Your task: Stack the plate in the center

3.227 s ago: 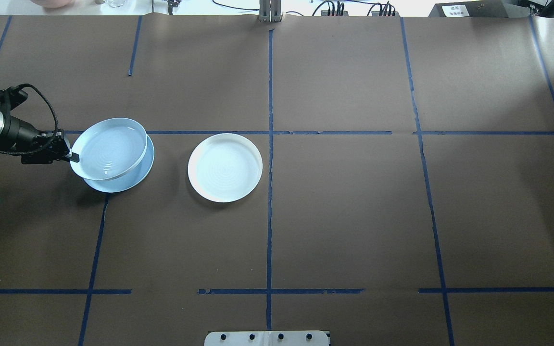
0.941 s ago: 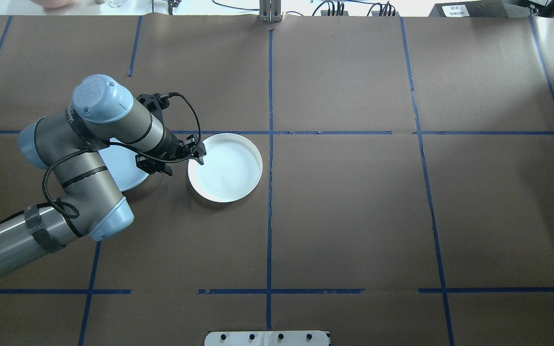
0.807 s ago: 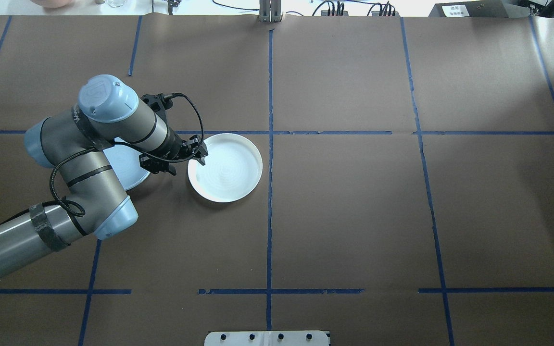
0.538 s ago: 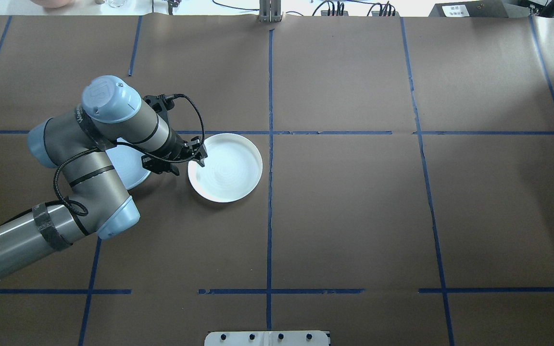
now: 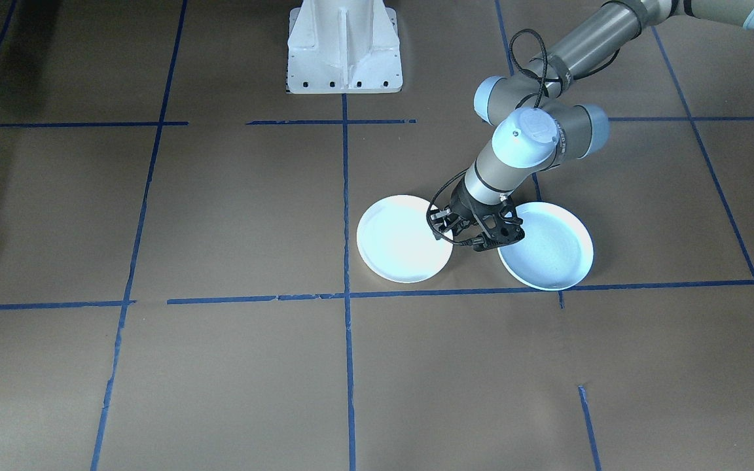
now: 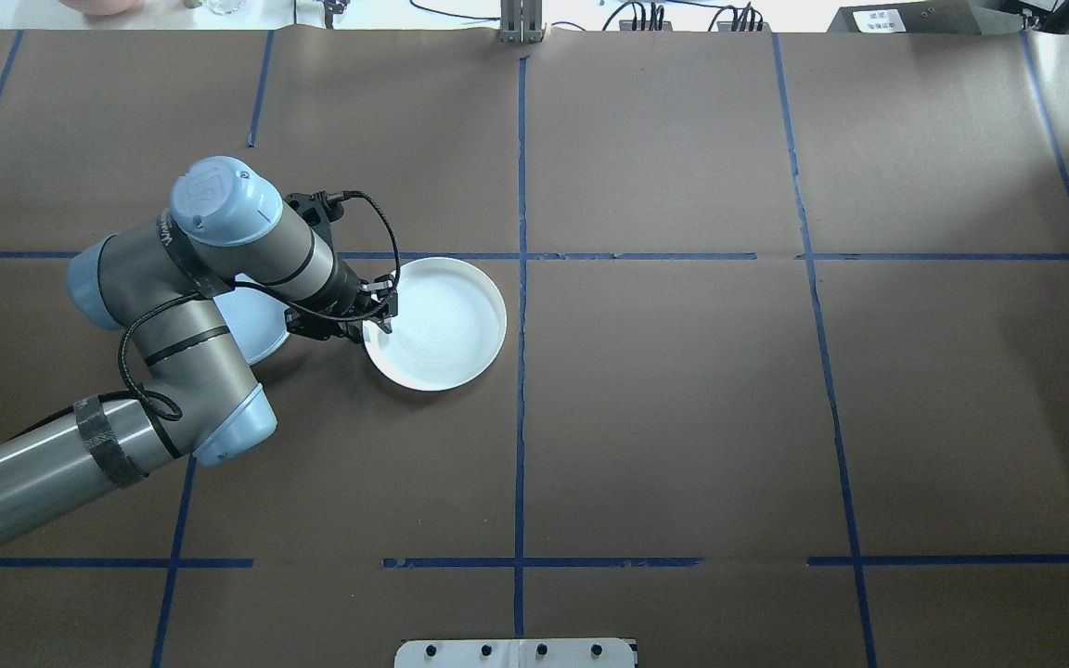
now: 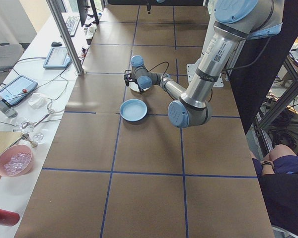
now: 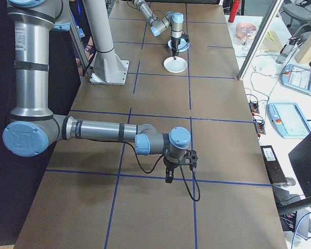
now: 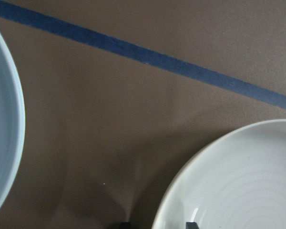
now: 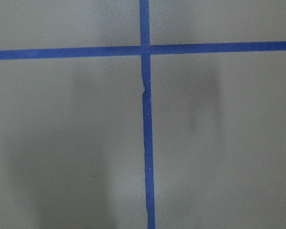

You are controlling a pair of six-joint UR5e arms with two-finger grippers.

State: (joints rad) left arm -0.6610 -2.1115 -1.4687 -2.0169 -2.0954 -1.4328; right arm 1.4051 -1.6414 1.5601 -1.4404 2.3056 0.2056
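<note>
Brown paper with blue tape lines (image 6: 521, 417) covers the table. The left gripper (image 6: 380, 314) straddles the white plate's (image 6: 442, 325) near rim, jaws apart; the pale-blue plate (image 5: 550, 252) lies just left of it. The right gripper (image 8: 172, 171) hangs empty above the bare table.
</note>
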